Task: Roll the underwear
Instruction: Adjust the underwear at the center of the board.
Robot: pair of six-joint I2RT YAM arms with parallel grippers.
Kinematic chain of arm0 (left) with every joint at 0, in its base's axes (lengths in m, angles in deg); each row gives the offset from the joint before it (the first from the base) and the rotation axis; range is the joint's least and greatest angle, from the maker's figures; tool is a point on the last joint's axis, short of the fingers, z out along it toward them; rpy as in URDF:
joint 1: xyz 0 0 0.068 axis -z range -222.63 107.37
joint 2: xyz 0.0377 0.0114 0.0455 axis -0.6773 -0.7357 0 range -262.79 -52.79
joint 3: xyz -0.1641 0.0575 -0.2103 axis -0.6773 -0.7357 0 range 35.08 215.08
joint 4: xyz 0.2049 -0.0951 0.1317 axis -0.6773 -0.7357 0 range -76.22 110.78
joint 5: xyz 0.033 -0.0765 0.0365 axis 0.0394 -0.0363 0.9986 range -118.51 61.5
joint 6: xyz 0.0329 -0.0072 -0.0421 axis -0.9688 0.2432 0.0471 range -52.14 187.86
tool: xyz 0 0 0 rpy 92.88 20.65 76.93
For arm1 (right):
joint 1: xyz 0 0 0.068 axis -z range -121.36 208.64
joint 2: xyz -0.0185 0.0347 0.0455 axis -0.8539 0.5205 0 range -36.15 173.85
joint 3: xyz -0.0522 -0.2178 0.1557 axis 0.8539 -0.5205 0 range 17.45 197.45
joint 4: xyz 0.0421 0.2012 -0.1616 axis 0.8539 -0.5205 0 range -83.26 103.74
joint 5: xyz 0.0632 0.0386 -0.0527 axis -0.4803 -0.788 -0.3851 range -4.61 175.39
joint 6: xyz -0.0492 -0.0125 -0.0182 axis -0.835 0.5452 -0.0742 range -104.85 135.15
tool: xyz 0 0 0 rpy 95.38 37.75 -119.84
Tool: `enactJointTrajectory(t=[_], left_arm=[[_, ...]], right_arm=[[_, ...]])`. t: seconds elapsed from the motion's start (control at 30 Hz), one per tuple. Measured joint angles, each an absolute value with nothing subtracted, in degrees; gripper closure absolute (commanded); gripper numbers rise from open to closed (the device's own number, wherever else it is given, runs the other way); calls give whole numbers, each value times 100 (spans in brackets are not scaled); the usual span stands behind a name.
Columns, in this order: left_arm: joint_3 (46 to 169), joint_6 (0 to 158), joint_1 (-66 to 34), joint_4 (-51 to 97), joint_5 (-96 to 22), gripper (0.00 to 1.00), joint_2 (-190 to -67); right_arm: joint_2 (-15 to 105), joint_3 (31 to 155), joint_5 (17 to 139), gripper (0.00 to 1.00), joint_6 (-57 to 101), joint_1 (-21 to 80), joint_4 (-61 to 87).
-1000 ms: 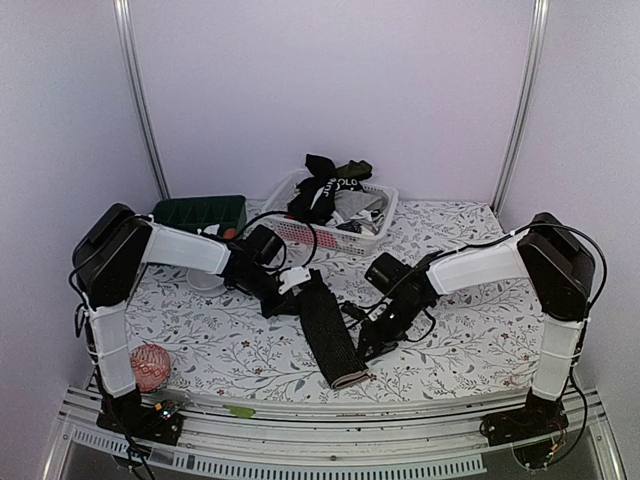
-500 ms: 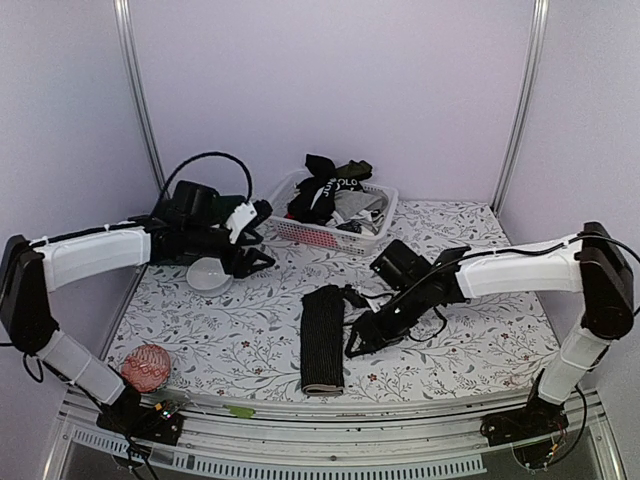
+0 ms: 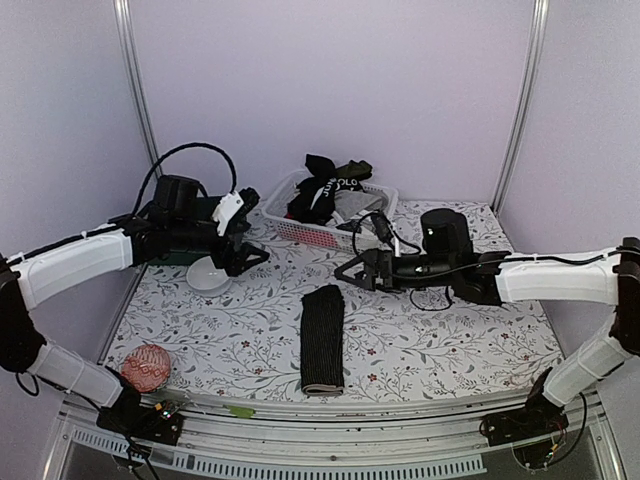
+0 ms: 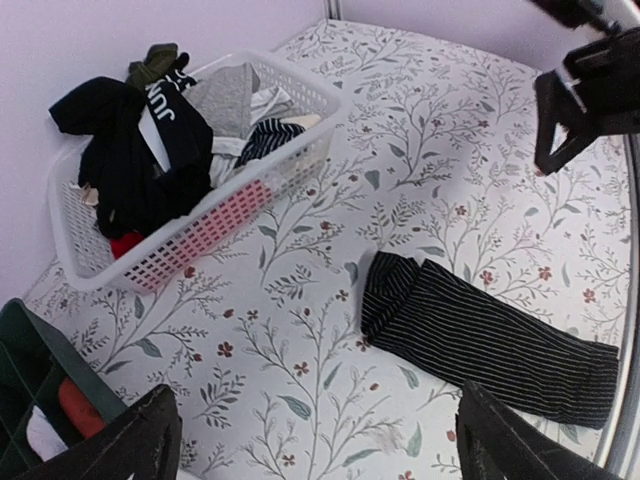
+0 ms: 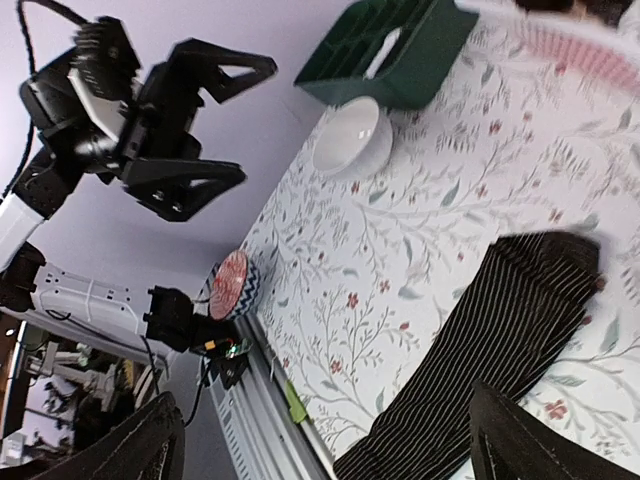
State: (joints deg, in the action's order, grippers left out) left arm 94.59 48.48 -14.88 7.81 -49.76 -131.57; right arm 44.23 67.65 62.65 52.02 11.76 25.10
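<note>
Top external view: you've got a floral-print table [image 3: 450, 330] with both arms reaching out over the far half.

Your left gripper [image 3: 250, 228] hangs over the far left, above the bowl, jaws spread wide, nothing in them. Your right gripper [image 3: 358, 250] sits right of centre, just near of the basket, jaws also spread, holding nothing.

White lattice basket [image 3: 300, 232] is at far centre, with a heap of black, white and grey underwear [image 3: 325, 185] spilling over its rim.

One black pinstriped underwear piece [image 3: 323, 338] lies flat at near centre, folded into a long strip running near to far, not rolled. It's between the two grippers and neither touches it. The left wrist view shows it clear of the basket.

Green crate [image 3: 215, 205] is at far left, partly behind the left arm. White bowl [image 3: 208, 275] is just near of it. Red patterned bowl [image 3: 146, 366] is at the near left corner.
</note>
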Motion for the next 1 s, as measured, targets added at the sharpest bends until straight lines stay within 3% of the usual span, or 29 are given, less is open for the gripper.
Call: enactJointTrajectory(t=[0.37,0.67,1.0], left_arm=[[7942,5674,-1552,597,-5717,4,-12121],[7085,6044,-1565,1056,-6751,4,-11686],[6814,5930,-1396,1338,-7059,4,-11614]], right_arm=[[6549,6747,3528,1,6249,674,3566],[7397,7237,2916,1,6585,444,4020],[8580,7333,2645,1,7086,394,5133]])
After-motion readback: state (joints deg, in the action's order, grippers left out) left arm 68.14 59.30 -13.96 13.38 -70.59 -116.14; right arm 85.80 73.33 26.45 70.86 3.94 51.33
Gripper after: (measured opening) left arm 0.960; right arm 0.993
